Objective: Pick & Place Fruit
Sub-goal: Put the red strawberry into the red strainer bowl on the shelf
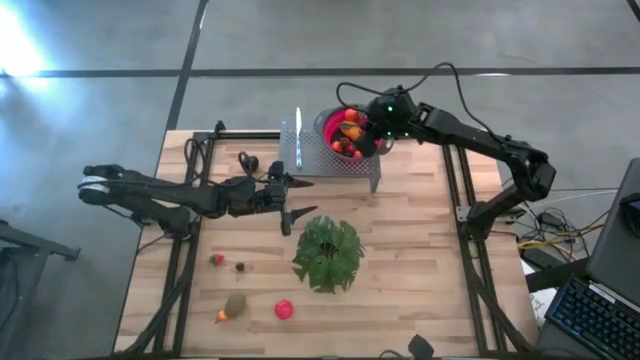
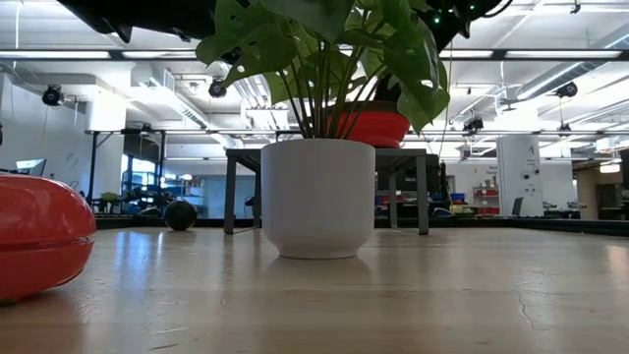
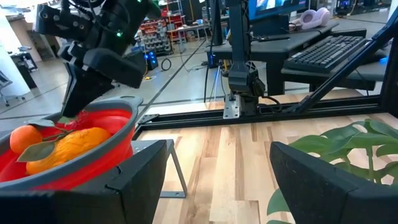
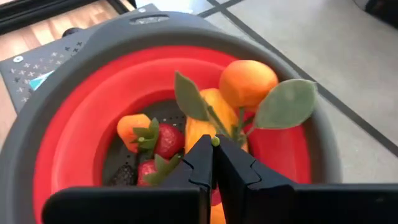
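A red colander bowl (image 1: pixel 330 124) holds several fruits: an orange (image 4: pixel 249 81), a yellow-orange piece (image 4: pixel 208 124) and strawberries (image 4: pixel 165 140). My right gripper (image 4: pixel 214 144) is over the bowl, pointing down into it, shut at a green leafy stem. On the table's near left lie a strawberry (image 1: pixel 216 259), a dark purple fruit (image 1: pixel 240 266), an olive-green fruit (image 1: pixel 235 304), a small orange one (image 1: pixel 221 316) and a red one (image 1: pixel 285 310). My left gripper (image 1: pixel 293 213) is open and empty between the bowl's stand and the plant. My right gripper pinches the thin green stem (image 4: pixel 216 140) where two leaves (image 4: pixel 189 96) meet, only at its fingertips, from above and pointing down into the bowl. The orange fruit lies among the others in the bowl. I cannot tell whether it is lifted.
The bowl stands on a perforated metal stand (image 1: pixel 335 158) at the table's far middle. A green leafy plant in a white pot (image 2: pixel 316 197) stands mid-table (image 1: pixel 328 253), close to my left gripper. Bare wood lies at the table's right (image 1: pixel 420 260).
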